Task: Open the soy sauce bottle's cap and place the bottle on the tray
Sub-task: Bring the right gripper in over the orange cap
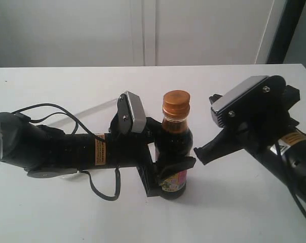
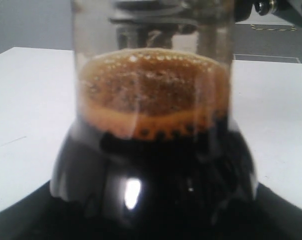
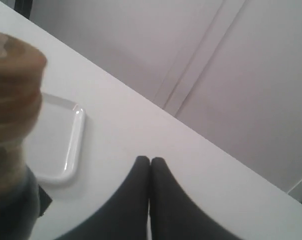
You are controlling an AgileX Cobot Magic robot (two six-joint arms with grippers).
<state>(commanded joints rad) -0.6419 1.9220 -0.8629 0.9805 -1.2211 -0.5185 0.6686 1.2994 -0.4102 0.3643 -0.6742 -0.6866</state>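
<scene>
The soy sauce bottle [image 1: 174, 139] stands upright on the white table, dark liquid inside, its colourful label low on the body. Its copper-orange cap [image 1: 176, 104] sits closed on the neck. My left gripper [image 1: 167, 164] is shut on the bottle's lower body, one finger in front and one behind. The left wrist view is filled by the bottle [image 2: 153, 150], foam above the dark liquid. My right gripper [image 1: 199, 152] hangs just right of the bottle, shut and empty, its fingertips [image 3: 143, 167] pressed together. The cap [image 3: 13, 85] shows blurred, with the tray [image 3: 71, 150] beyond it.
The white table [image 1: 234, 202] runs back to a pale wall. In the exterior view the tray lies behind my left arm and is mostly hidden; only a faint rim line [image 1: 94, 109] shows. A black cable [image 1: 100, 190] loops off the left arm.
</scene>
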